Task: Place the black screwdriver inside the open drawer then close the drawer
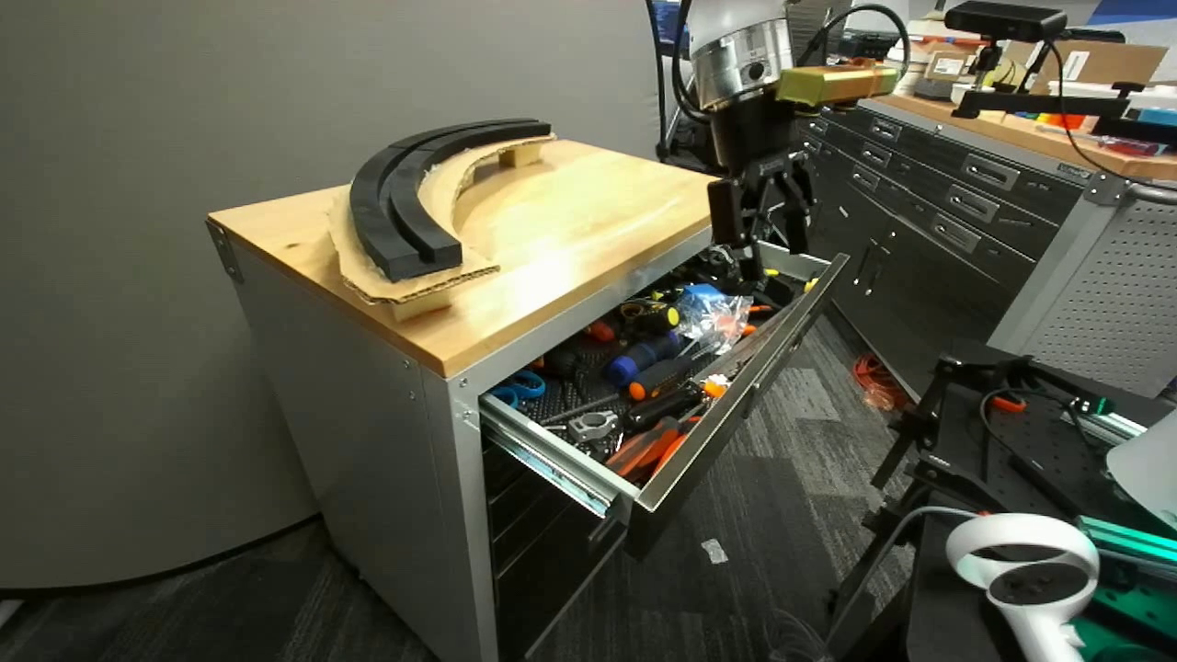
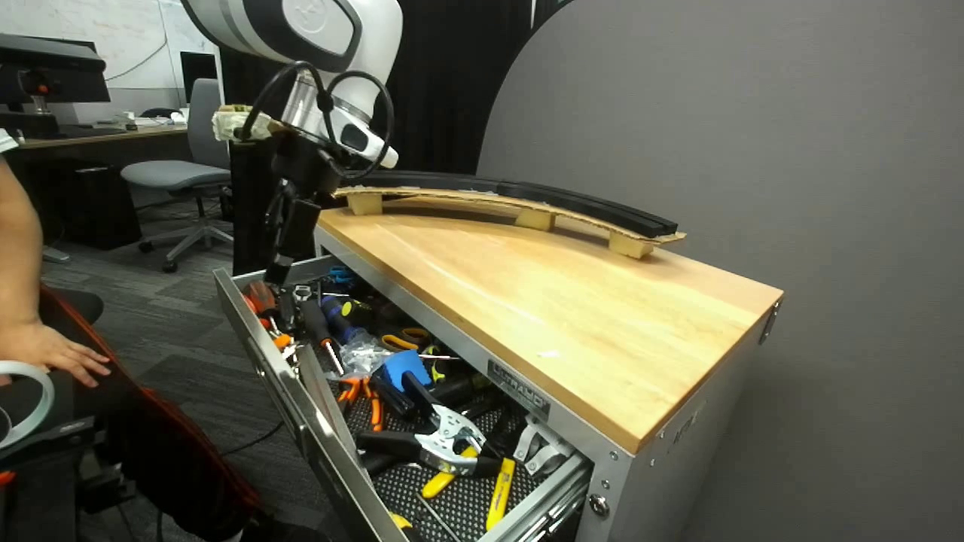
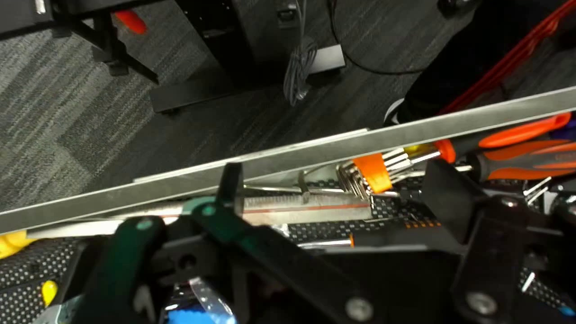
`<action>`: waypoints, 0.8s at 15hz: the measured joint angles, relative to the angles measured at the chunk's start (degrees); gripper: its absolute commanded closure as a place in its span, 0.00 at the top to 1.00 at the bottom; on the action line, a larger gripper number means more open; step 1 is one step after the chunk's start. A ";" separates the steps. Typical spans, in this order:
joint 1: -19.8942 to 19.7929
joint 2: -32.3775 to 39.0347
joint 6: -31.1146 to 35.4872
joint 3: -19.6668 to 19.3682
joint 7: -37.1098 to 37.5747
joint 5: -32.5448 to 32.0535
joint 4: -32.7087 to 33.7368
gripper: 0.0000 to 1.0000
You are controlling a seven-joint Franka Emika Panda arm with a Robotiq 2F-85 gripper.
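The drawer (image 1: pixel 724 414) of the grey wood-topped cabinet stands pulled out and full of tools in both exterior views; its front rim also shows in the wrist view (image 3: pixel 315 154). A long black-handled screwdriver with an orange end, fitting the black screwdriver (image 1: pixel 655 319), lies among the tools inside the drawer; it also shows in an exterior view (image 2: pixel 355 309). It cannot be made out in the wrist view. My gripper (image 1: pixel 774 257) hangs over the drawer with its fingers pointing down. In the wrist view its fingers (image 3: pixel 342 189) are wide apart with nothing held between them.
A large curved black piece (image 1: pixel 377 202) rests on cardboard on the wooden top (image 1: pixel 588 211). A metal clamp (image 2: pixel 452 436) and orange pliers (image 2: pixel 369 395) lie in the drawer. A person's arm (image 2: pixel 30 331) is beyond the drawer front. A black cart (image 1: pixel 1002 460) stands nearby.
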 measured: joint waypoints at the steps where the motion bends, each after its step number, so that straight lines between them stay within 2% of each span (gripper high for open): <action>1: -0.68 -0.48 -0.60 -0.02 -2.99 -0.09 -0.64 1.00; 4: -2.15 -0.92 0.92 -0.04 -11.53 -0.10 -3.33 1.00; 10: -2.82 2.58 10.17 0.17 -15.39 0.01 -9.51 1.00; 11: -2.82 3.29 10.76 0.16 -15.52 0.01 -9.88 0.75; 12: -2.83 3.91 11.33 0.14 -15.54 0.01 -10.18 0.74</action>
